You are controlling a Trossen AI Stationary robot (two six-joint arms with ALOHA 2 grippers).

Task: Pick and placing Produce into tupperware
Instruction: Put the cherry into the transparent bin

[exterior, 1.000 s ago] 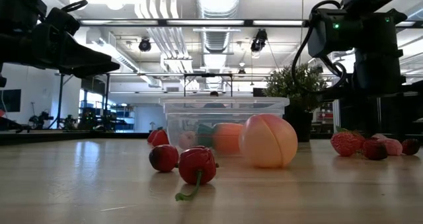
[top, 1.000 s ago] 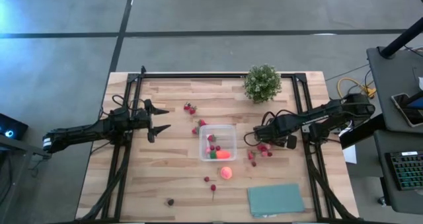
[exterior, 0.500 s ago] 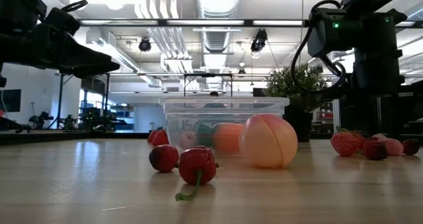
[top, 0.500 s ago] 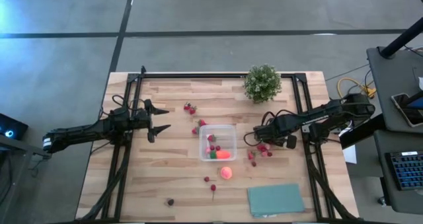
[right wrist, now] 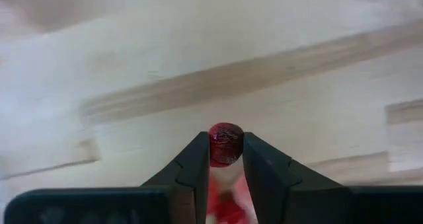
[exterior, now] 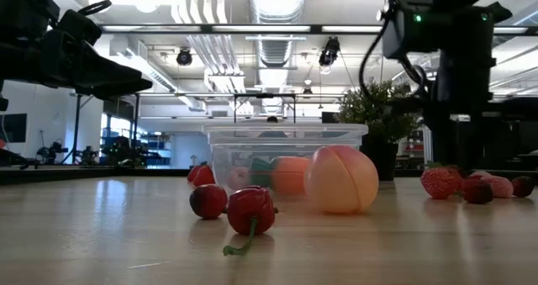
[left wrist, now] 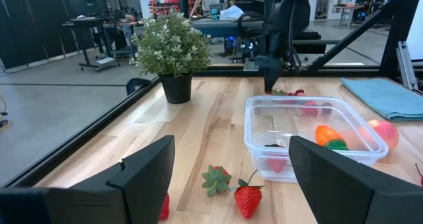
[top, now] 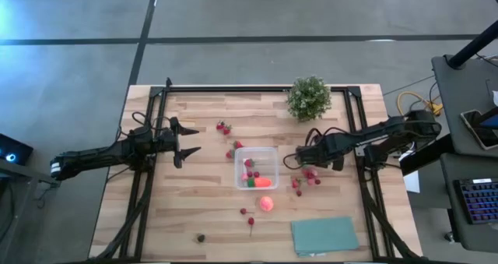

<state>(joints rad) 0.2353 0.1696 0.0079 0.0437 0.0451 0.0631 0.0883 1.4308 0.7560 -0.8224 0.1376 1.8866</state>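
Two grippers: the right gripper pinches a small dark-red berry beside the tupperware, toward the table's right edge; the left gripper waits wide open.

The high view looks straight down from well above, taking in the whole wooden table and the floor around it. The low view sits at tabletop height, close to the peach, facing level across the table into the room. The left wrist view looks across the table from low over one side, sharing the tupperware and potted plant with both. The right wrist view points down, very near the boards.
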